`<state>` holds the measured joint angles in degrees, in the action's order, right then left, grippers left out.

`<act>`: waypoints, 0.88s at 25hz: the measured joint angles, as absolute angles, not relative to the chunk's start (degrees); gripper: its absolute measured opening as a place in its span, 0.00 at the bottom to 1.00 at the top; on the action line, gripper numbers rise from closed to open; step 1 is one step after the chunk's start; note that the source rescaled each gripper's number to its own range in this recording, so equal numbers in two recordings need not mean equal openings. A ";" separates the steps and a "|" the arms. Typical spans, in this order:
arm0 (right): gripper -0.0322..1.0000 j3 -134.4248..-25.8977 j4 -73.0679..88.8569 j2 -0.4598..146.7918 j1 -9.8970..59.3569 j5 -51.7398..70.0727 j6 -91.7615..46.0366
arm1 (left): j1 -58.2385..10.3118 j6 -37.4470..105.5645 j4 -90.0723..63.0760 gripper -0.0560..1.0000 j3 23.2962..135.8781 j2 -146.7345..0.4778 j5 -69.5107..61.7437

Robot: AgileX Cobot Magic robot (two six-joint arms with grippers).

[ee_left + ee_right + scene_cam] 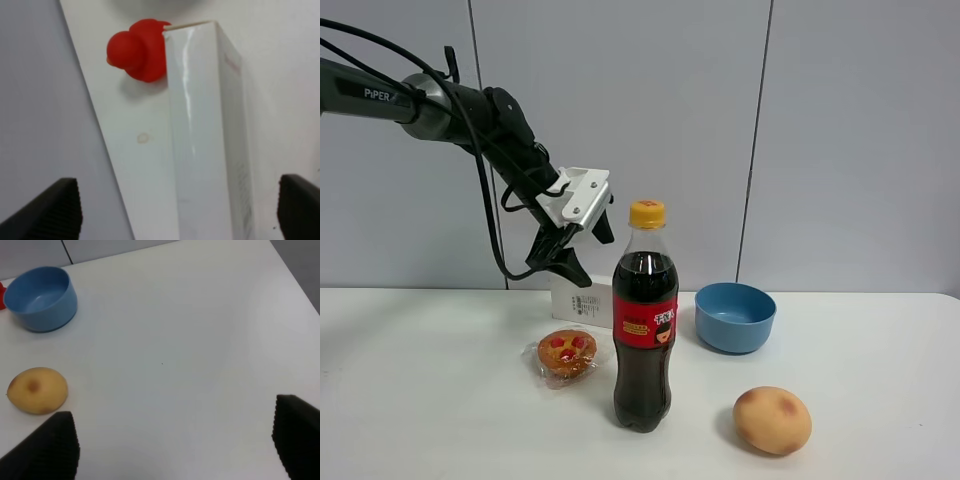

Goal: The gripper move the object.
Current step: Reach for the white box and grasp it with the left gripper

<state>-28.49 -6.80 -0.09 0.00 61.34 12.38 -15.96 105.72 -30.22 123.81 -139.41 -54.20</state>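
Note:
The object, a flat white box (582, 302), stands on its edge on the table just behind the cola bottle (645, 320). My left gripper (592, 256) hangs right above it, tilted downward, jaws wide open and holding nothing. In the left wrist view the box (200, 140) runs between the two black fingertips (50, 212), its narrow glossy top face toward the camera, and neither finger touches it. My right gripper (175, 445) is out of the exterior view; its wrist view shows it open over bare table.
A wrapped muffin (565, 355) lies left of the bottle. A blue bowl (735, 317) (40, 299) sits to the right, with a round peach-coloured fruit (772, 420) (37, 390) in front of it. A small red toy (137, 50) sits at the box's far end. A grey wall stands behind.

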 joint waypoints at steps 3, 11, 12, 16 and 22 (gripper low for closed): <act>1.00 -28.49 -6.80 -0.09 0.00 61.34 12.38 | -15.96 105.72 -30.22 0.93 123.81 -140.28 -54.00; 1.00 -28.49 -6.80 -0.09 0.00 61.34 12.38 | -15.96 105.62 -30.39 0.93 123.81 -142.70 -52.89; 1.00 -28.49 -6.80 -0.09 0.00 61.34 12.38 | -15.96 105.62 -30.39 0.93 123.81 -142.92 -52.89; 1.00 -28.49 -6.80 -0.09 0.00 61.34 12.38 | -15.96 105.62 -30.45 0.93 123.81 -143.31 -52.68; 1.00 -28.49 -6.80 -0.09 0.00 61.34 12.38 | -15.96 105.62 -30.50 0.93 123.81 -143.85 -52.21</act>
